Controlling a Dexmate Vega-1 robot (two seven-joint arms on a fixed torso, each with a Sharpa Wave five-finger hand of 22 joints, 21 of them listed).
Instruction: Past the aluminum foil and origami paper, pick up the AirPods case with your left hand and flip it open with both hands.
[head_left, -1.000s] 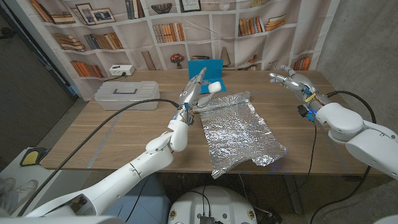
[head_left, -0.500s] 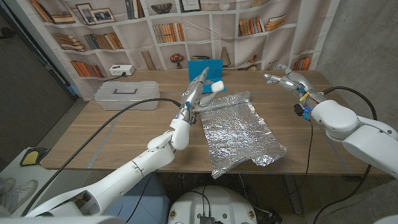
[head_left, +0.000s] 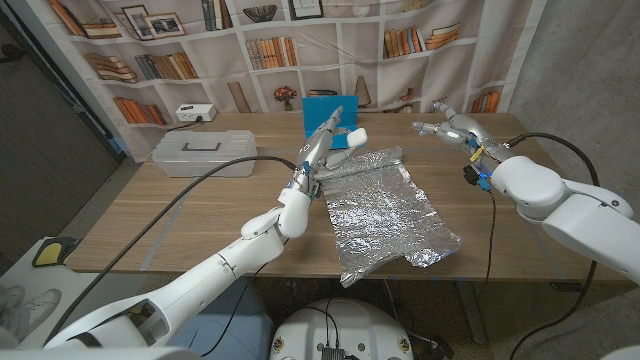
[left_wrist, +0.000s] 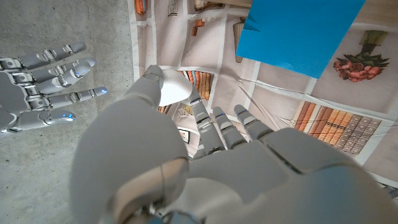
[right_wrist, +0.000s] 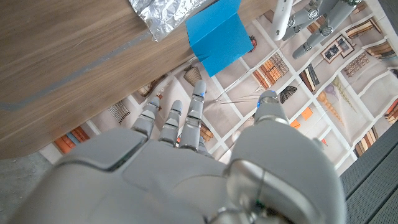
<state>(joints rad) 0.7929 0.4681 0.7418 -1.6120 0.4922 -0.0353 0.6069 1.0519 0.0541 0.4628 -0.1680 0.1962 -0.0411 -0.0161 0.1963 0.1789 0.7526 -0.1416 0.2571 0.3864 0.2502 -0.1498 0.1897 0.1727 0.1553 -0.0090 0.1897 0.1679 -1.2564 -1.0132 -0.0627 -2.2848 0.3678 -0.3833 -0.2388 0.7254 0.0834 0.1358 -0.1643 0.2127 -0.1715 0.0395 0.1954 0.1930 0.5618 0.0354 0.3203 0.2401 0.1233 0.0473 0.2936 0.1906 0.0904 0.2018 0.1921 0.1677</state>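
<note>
My left hand (head_left: 322, 140) is raised above the far edge of the crinkled aluminum foil (head_left: 385, 208) and holds the small white AirPods case (head_left: 353, 137) at its fingertips. In the left wrist view the white AirPods case (left_wrist: 171, 88) shows behind the thumb of my left hand (left_wrist: 186, 155). My right hand (head_left: 447, 128) hangs in the air to the right of the case, fingers apart and holding nothing. The right hand (left_wrist: 43, 81) also shows spread in the left wrist view. The blue origami paper (head_left: 330, 105) stands at the back of the table, behind the case.
A grey plastic box (head_left: 200, 153) lies at the table's back left, with a white power strip (head_left: 195, 113) behind it. A bookshelf backdrop (head_left: 250, 40) lines the far side. Bare wood (head_left: 180, 220) lies to the left of the foil.
My left hand has lifted the case a little higher and to the right. My right hand has moved left toward the case.
</note>
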